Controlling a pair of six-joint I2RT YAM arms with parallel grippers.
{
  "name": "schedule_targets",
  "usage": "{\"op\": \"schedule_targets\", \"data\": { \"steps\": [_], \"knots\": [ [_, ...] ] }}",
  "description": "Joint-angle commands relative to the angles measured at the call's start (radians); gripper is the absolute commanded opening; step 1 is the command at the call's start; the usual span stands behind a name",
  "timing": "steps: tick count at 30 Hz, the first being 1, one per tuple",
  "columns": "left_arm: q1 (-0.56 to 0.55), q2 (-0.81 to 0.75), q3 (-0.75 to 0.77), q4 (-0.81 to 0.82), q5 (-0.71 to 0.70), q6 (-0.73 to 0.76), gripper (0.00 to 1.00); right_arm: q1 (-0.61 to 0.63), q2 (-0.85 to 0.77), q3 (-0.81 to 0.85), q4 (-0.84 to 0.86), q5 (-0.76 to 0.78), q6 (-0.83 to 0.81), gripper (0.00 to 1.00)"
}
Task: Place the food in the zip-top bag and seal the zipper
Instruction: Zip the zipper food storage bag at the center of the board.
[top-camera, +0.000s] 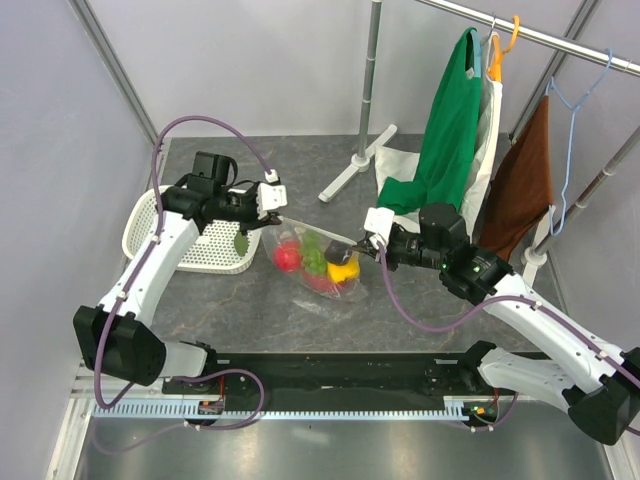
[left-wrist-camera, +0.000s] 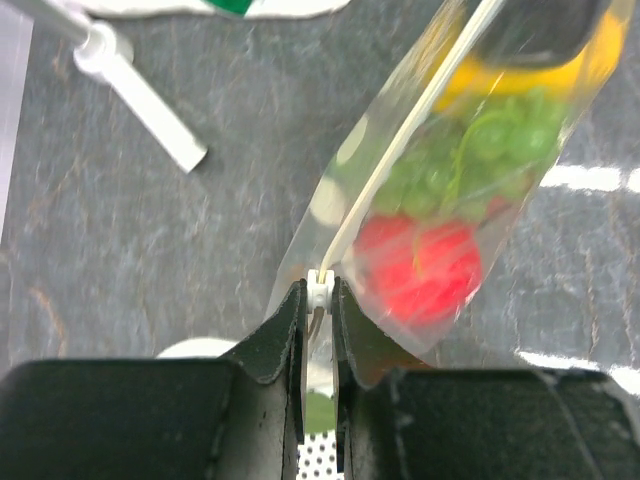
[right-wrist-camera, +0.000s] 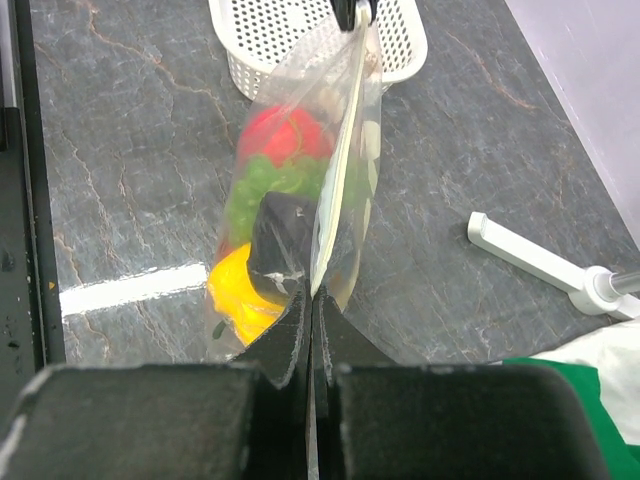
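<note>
We see the food (left-wrist-camera: 450, 170) blurred, its yellow-orange piece (left-wrist-camera: 530, 75) cropped at the top edge. The zipper (left-wrist-camera: 403, 150) runs out of view there too.

Grey table (top-camera: 230, 315) carries 1 white basket (top-camera: 226, 262), the bag (top-camera: 336, 296) held up above it by both grippers.

Grey marbled tabletop (top-camera: 250, 310), pale walls (top-camera: 280, 60), a garment rack (top-camera: 560, 45) holding perhaps three cloths (top-camera: 450, 130)

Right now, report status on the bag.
Left gripper shut on zipper at slider; right gripper shut on its far end. Bag taut between, food inside. Basket beside left gripper.
</note>
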Motion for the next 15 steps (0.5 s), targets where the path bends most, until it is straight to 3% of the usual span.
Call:
{"op": "schedule_targets", "data": {
  "steps": [1,15],
  "knots": [
    [0.082,-0.007,0.037,0.016,-0.087,0.098,0.11,0.0,-0.044,0.008,-0.002,-0.006,-0.028,0.0],
    [0.248,0.047,0.081,-0.021,-0.081,0.173,0.13,-0.002,-0.049,0.009,-0.008,-0.001,-0.043,0.0]
  ]
}}
